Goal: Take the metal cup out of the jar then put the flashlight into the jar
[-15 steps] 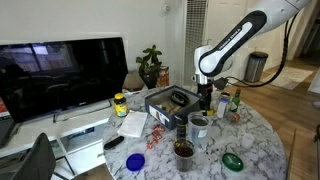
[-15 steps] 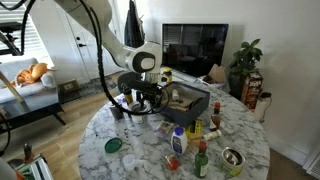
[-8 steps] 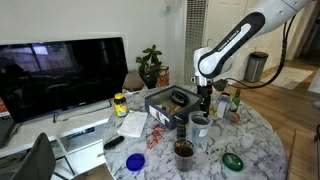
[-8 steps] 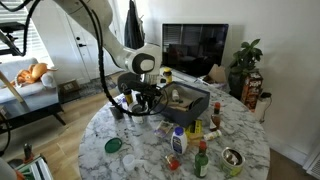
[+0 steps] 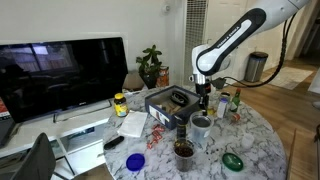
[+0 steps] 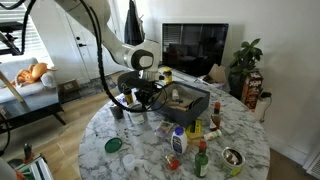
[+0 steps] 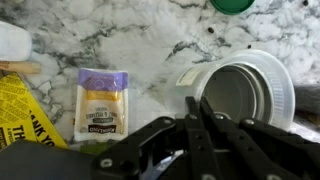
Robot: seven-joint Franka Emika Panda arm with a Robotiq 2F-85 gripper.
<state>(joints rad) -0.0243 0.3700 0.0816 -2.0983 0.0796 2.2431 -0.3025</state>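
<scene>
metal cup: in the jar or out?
In. Wrist view shows the metal cup sitting upright inside the jar, the jar's clear rim ringing it.

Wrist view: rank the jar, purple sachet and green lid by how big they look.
Largest: jar.
Next: purple sachet.
Smallest showing: green lid, but the frame's top edge cuts it off, so its rank is unsure.

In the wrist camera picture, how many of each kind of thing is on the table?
jar: 1
metal cup, inside the jar: 1
packets: 2, purple-topped packet and yellow packet
green lid: 1
white thing at the edge, too cropped to name: 1
wooden stick: 1
dark box: 1
Total: at least 8
</scene>
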